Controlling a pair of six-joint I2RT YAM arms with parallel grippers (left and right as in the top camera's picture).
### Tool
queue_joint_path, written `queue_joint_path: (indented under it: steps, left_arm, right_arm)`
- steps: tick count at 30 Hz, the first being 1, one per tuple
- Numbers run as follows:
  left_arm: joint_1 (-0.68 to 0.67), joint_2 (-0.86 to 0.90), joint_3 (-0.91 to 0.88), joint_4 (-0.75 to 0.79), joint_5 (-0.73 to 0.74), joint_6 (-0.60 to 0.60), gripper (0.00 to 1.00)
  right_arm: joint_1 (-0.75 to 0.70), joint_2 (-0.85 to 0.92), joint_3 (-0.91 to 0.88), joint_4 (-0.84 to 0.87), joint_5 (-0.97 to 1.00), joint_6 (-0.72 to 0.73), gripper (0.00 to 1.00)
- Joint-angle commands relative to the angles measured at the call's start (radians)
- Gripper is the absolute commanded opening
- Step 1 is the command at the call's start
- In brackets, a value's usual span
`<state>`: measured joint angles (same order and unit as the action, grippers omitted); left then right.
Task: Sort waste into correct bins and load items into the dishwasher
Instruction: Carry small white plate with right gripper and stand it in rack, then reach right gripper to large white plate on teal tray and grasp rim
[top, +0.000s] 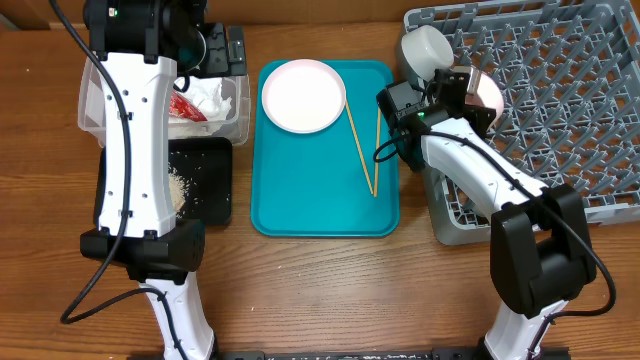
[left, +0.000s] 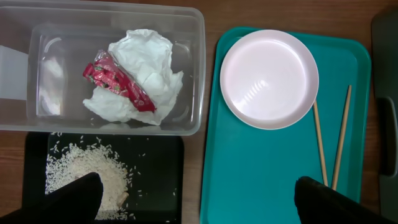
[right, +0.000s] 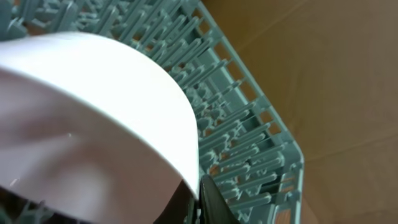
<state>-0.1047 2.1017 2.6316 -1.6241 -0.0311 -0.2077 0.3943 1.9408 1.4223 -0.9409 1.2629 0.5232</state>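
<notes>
1. At the upper left of the overhead frame, a clear tub (left: 37, 62) is seen on the bench. A crumpled white napkin (left: 146, 68) lies inside it, with a red shiny wrapper (left: 115, 81) lying across the napkin.
2. Just below the tub, a black tray (left: 155, 168) is noted. Loose rice (left: 87, 174) is heaped in its left half, with stray grains scattered around the heap.
3. The left tool (left: 199, 208) hangs above these bins with its jaws spread wide. One dark fingertip is seen over the rice and the other over the teal tray (top: 320, 190); nothing is held.
4. On the teal tray, in the centre of the overhead frame, a round pinkish-white plate (top: 303, 95) sits in the upper left corner. Two chopsticks (top: 360, 150) lie along the right side, apart at the top and meeting at their lower ends.
5. A grey dish rack (top: 560, 100) fills the upper right. A small white bowl (top: 428, 50) rests at its upper left corner.
6. The right tool (top: 460, 95) is positioned over the rack's left edge and appears closed on the rim of a white dish (right: 93, 124). In the wrist view the dish is seen above the rack's pegs; whether it touches them cannot be told.
</notes>
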Motion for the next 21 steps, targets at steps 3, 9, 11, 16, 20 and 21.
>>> queue_joint_path:
  steps: [3, 9, 11, 16, 20, 21]
  left_arm:
    - [-0.006, -0.013, 0.015, 0.002, -0.002, -0.01, 1.0]
    - [-0.008, -0.013, 0.015, 0.002, -0.002, -0.01, 1.0]
    - [-0.008, -0.013, 0.015, 0.002, -0.002, -0.01, 1.0]
    - [-0.007, -0.013, 0.015, 0.002, -0.002, -0.01, 1.0]
    - [-0.01, -0.013, 0.015, 0.002, -0.002, -0.01, 1.0]
    - [-0.01, -0.013, 0.015, 0.002, -0.002, -0.01, 1.0]
  right_arm:
    - [0.019, 0.0, -0.004, -0.027, -0.08, 0.004, 0.05]
    - [0.063, -0.012, 0.0, -0.048, -0.08, 0.004, 0.42]
    - [0.079, -0.023, 0.003, -0.05, -0.09, 0.004, 0.55]
    - [0.103, -0.06, 0.06, -0.077, -0.203, -0.005, 0.68]
    - [0.104, -0.071, 0.146, -0.103, -0.378, -0.054, 0.79]
    - [0.104, -0.071, 0.178, -0.11, -0.446, -0.074, 0.85]
